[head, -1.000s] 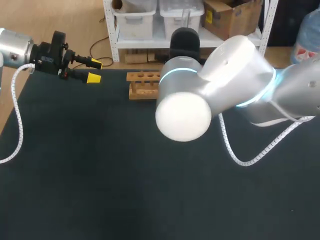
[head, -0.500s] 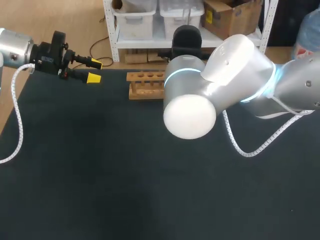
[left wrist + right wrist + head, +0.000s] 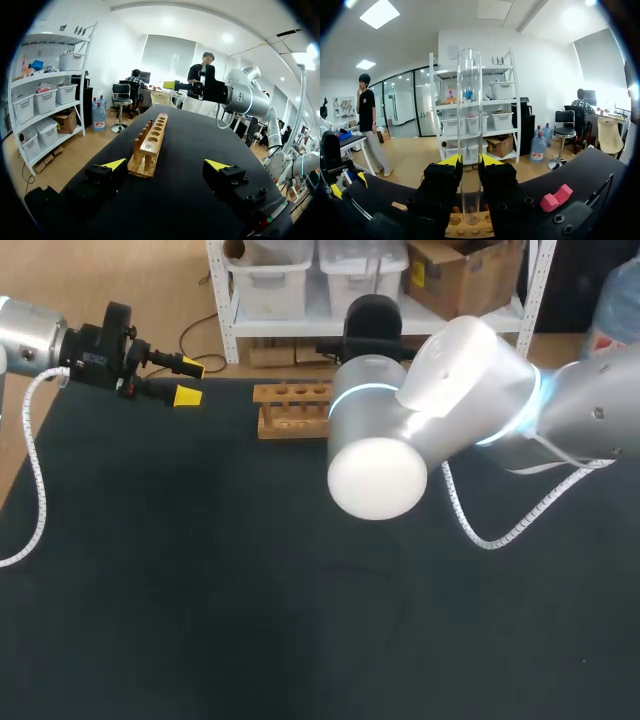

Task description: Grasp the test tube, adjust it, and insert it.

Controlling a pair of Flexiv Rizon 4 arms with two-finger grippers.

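Test tube [image 3: 470, 100] stands upright, clamped between the right gripper's [image 3: 470, 161] fingers, its lower end at the wooden rack [image 3: 290, 408]; entry into a hole cannot be told. Left gripper [image 3: 190, 381] hangs wide open, empty, at the table's [image 3: 200, 580] far left corner.

The right arm [image 3: 430, 430] looms over the right end of the wooden rack [image 3: 288, 410]. Bare table [image 3: 150, 570] runs from the rack's left end to the left gripper [image 3: 190, 381].
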